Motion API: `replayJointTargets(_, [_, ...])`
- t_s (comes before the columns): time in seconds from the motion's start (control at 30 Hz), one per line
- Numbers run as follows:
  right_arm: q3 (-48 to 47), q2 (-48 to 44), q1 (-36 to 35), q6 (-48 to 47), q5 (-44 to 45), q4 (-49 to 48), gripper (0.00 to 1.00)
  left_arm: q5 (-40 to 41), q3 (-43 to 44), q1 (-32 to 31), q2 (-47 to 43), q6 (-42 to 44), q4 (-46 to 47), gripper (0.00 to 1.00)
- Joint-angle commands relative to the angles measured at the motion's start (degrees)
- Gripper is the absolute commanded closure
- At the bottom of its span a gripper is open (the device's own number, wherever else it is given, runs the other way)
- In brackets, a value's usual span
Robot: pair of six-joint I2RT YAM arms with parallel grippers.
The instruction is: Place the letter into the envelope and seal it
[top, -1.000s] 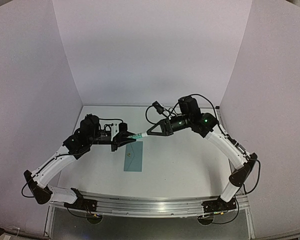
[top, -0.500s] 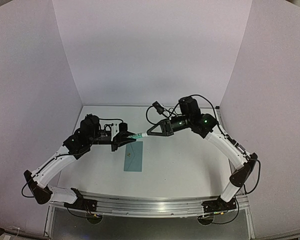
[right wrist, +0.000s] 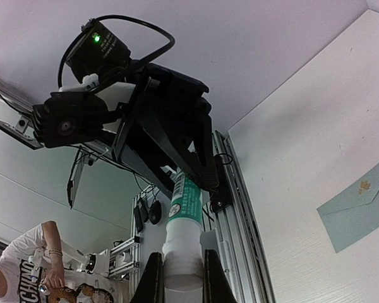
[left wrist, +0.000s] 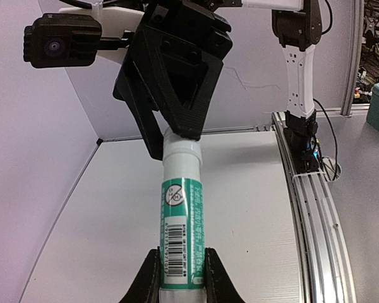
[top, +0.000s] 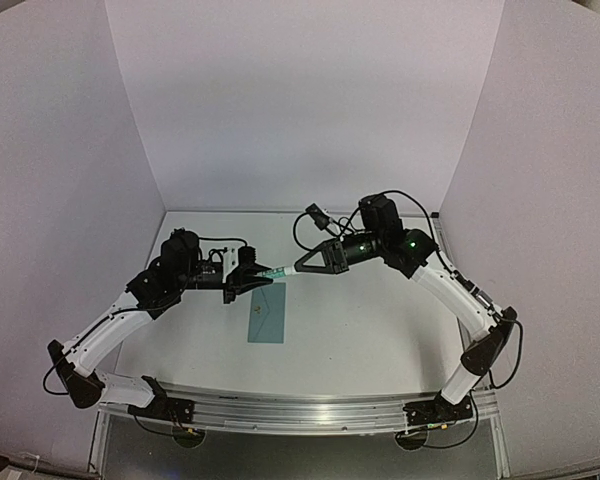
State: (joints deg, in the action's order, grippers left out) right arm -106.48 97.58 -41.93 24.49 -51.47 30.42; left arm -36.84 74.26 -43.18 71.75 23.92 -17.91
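- The envelope (top: 268, 313): teal, lying flat on the surface (top: 380, 330), left of centre, with a small gold mark by its flap seam.
- The glue stick (top: 277, 271): held about level in the air above the envelope's far end, spanning both tools.
- The left tool (top: 259, 274): pinching the stick's green labelled body.
- The right tool (top: 298, 268): pinching the stick's white end.
- The surface: white, with a metal rail (top: 300, 410) along its near edge carrying both arm bases.
- The room: plain pale walls (top: 300, 100) on three sides. The right wrist view shows a person (right wrist: 19, 265) in a white T-shirt beyond the rail.
- Against one second earlier: stick, tools and envelope are in the same places.
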Motion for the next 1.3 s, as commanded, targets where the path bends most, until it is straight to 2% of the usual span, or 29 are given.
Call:
replayJointTargets(0.0, [-1.36,-0.05,-1.15,0.26,-2.75,-2.23,1.0,0.39,1.38,-0.06,-0.75,-0.52,2.17,1.0])
replayJointTargets(0.3, [-2.92,2.18,-1.84,0.65,-2.29,-2.4,1.0,0.14,1.96,-0.04,-0.45,0.42,1.13,1.0])
replayJointTargets(0.67, [-1.98,2.03,-2.42,-0.17,-0.66,-1.91,1.0,3.34,6.06,-0.05,0.73,0.72,-6.65,1.0])
replayJointTargets(0.97, [-0.99,3.28,-3.24,-1.07,-0.42,-0.63,1.0,3.9,6.28,-0.06,0.61,-2.72,-3.39,1.0])
replayJointTargets(1.27, [-6.66,9.22,-5.75,-0.49,1.43,-0.9,1.0,2.13,5.0,-1.49,2.49,-3.76,4.18,1.0])
